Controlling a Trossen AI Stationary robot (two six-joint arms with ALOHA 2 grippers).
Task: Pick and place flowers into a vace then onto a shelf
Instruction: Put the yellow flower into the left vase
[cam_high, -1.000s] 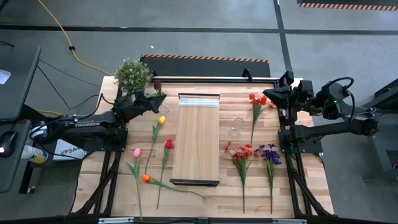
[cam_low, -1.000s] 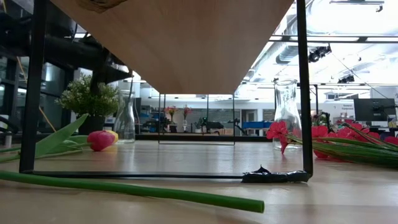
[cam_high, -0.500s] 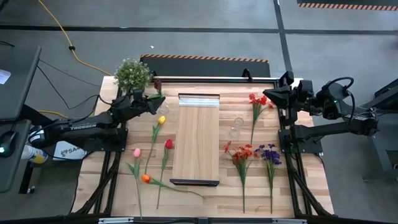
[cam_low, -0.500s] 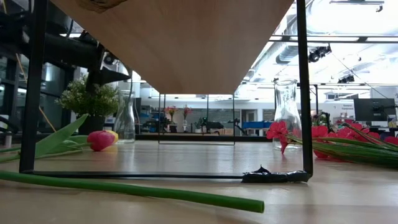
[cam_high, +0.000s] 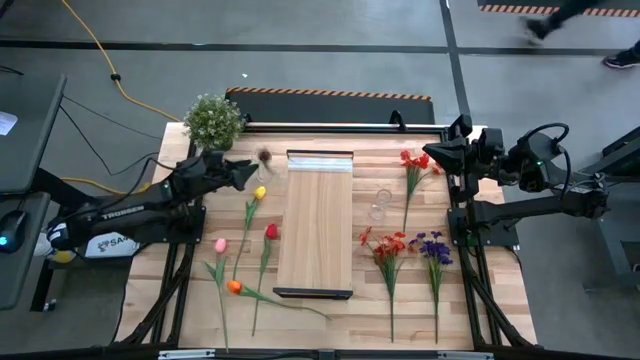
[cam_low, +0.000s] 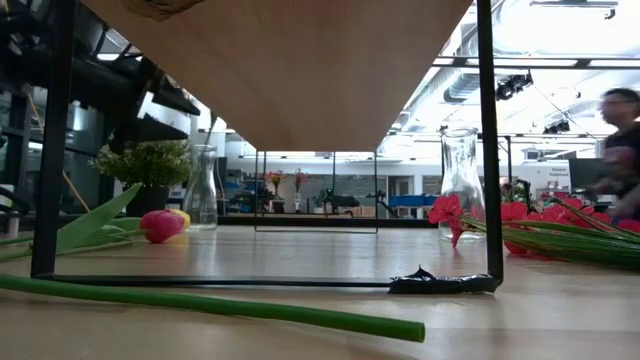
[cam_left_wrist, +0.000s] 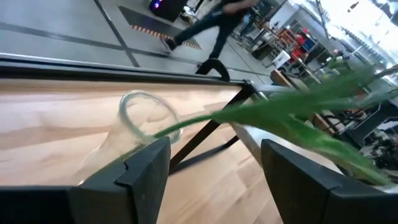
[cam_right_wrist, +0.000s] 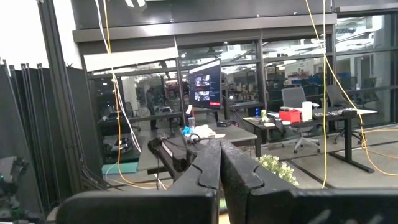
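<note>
A maroon flower (cam_high: 264, 156) stands in a clear glass vase (cam_left_wrist: 140, 122) at the far left of the table. Its green stem (cam_left_wrist: 261, 112) leans out over the vase's rim. My left gripper (cam_left_wrist: 214, 152) is open just left of the vase (cam_low: 201, 185); the stem passes between the fingers without touching them. The wooden shelf (cam_high: 318, 222) stands mid-table on a black frame. Yellow (cam_high: 260, 192), pink (cam_high: 220, 245), red (cam_high: 271, 232) and orange (cam_high: 233, 287) tulips lie left of it. Red sprays (cam_high: 385, 245) and a purple cluster (cam_high: 432, 245) lie right. My right gripper (cam_right_wrist: 219, 162) is shut, raised at the far right.
A bushy potted plant (cam_high: 213, 120) stands at the far left corner, close behind my left gripper. A second glass vase (cam_low: 460, 185) stands right of the shelf, near more red flowers (cam_high: 410, 160). A person (cam_low: 620, 150) walks past beyond the table.
My left gripper has opened and let go of the maroon flower, then drawn back toward the table's left edge. The flower now stands in the vase, its head shifted a little away from the potted plant.
</note>
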